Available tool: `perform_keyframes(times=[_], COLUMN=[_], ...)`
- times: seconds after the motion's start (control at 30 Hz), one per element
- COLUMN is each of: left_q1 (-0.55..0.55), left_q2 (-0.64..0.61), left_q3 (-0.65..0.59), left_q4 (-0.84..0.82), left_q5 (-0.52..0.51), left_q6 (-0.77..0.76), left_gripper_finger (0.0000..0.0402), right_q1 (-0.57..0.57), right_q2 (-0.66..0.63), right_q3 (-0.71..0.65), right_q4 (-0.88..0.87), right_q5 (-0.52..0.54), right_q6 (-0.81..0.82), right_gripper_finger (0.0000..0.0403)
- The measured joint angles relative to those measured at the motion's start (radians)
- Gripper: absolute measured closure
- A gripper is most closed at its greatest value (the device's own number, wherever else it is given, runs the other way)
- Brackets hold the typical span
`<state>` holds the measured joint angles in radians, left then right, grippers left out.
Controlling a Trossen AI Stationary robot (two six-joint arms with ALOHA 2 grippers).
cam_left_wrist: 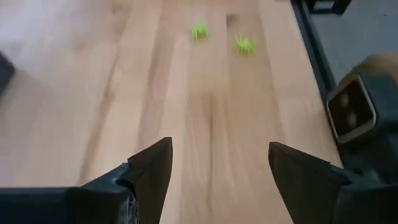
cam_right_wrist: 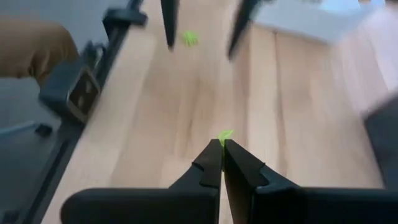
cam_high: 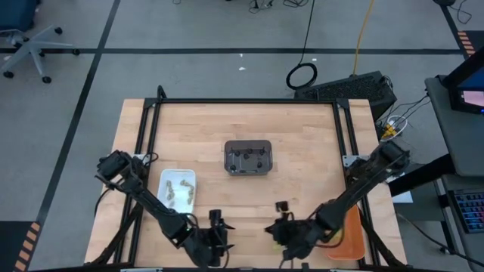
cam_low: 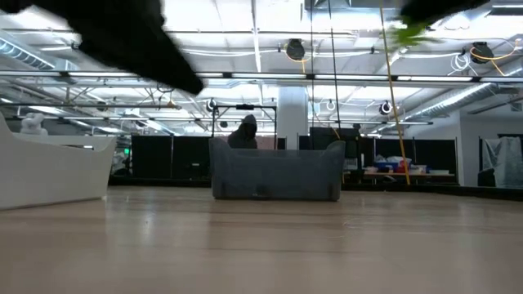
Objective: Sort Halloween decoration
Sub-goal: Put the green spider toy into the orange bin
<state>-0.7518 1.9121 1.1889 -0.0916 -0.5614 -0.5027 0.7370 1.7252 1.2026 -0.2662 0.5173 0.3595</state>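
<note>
From above I see the left gripper [cam_high: 217,227] and right gripper [cam_high: 276,223] at the near edge. Left wrist: fingers wide, two green trinkets [cam_left_wrist: 199,32] beyond. Right wrist: fingers pinch a green trinket [cam_right_wrist: 224,134]. No readable writing.

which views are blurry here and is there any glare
Left wrist view: motion-smeared, the two lime-green trinkets soft. Right wrist view: edges streaked, the right gripper sharper, shut on a lime-green scrap. Low view: near arms are dark blurs, ceiling lights glare. High view: even light, no glare.
</note>
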Motion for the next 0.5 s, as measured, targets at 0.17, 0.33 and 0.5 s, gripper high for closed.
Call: perform_keyframes(times=[0.17, 0.33, 0.5], left_q1=[-0.053, -0.094, -0.138], left_q2=[0.0, 0.001, 0.002], left_q3=[0.0, 0.01, 0.012], left_q4=[-0.061, -0.045, -0.079], left_q5=[0.03, 0.129, 0.139], left_q6=[-0.109, -0.177, -0.198], left_gripper_finger=[0.0131, 0.013, 0.013], right_q1=[0.07, 0.159, 0.256], right_q2=[-0.14, -0.246, -0.269], right_q3=[0.0, 0.0, 0.0], right_q4=[-0.313, -0.599, -0.831], right_q5=[-0.019, -0.122, -0.235], right_q6=[0.269, 0.617, 0.915], right_gripper_finger=[0.0403, 0.0403, 0.0403])
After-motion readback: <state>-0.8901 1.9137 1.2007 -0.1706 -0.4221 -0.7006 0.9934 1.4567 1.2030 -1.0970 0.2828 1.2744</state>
